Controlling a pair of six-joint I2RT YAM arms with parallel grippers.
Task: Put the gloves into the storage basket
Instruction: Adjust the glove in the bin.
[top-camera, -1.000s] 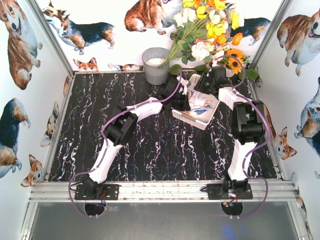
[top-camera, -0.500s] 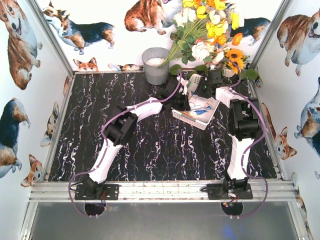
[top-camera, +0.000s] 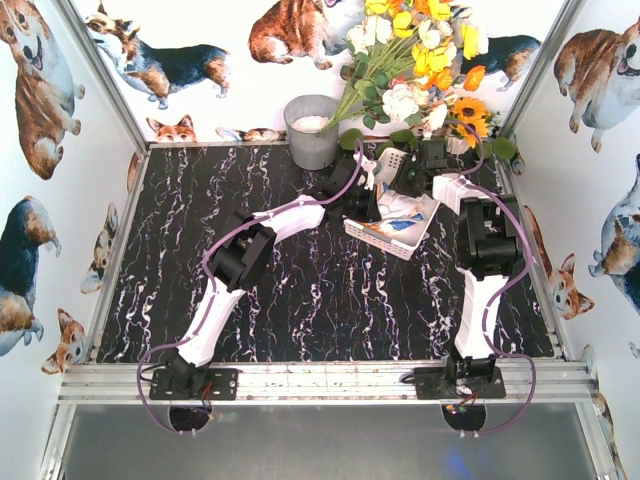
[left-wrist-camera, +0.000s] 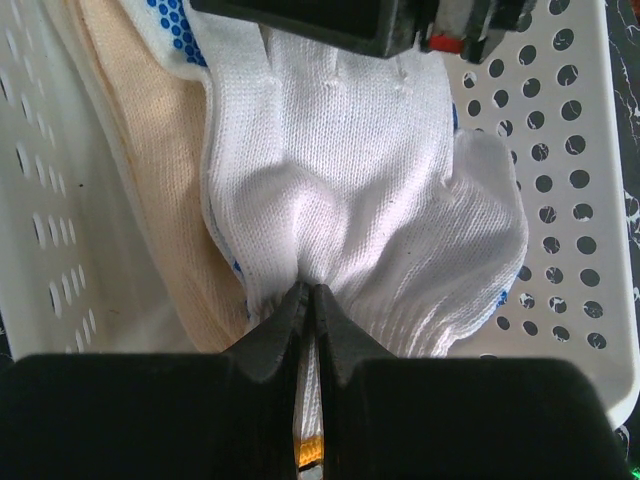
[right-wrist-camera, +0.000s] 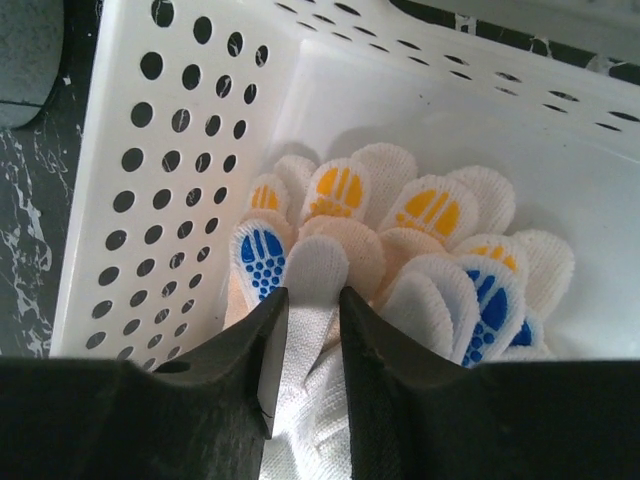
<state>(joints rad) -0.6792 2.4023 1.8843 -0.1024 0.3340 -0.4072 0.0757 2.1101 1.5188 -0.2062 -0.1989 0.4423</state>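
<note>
**While both grippers pinch the top glove, the pile already sits in the basket**

Since every glove that shows lies inside the storage basket (top-camera: 362, 231), the task looks nearly finished. The overhead view shows none lying outside it, though the arms hide some of the ground. What seems left is to let go of the white glove (left-wrist-camera: 350, 190) on top and lift away.

The left gripper (left-wrist-camera: 308, 296) has its jaws pressed together on a puckered fold of that glove, near the cuff, where a sliver of orange trim (left-wrist-camera: 308, 452) peeks out. The right gripper (right-wrist-camera: 305, 300) has its jaws narrowly apart around 1 finger of what looks like the same glove, seemingly clamped on it.

The gloves (right-wrist-camera: 400, 230) are soft ribbed knit, limp and easily bunched. A cream glove (left-wrist-camera: 150, 180) lies beside the white one, and blue-dotted knit shows beneath. In the right wrist view their rounded fingertips fan out, some printed with orange-yellow grip bars and at least 2 with blue dots. The basket is hard, smooth white plastic, rectangular, with walls punched in rows of round holes.
</note>
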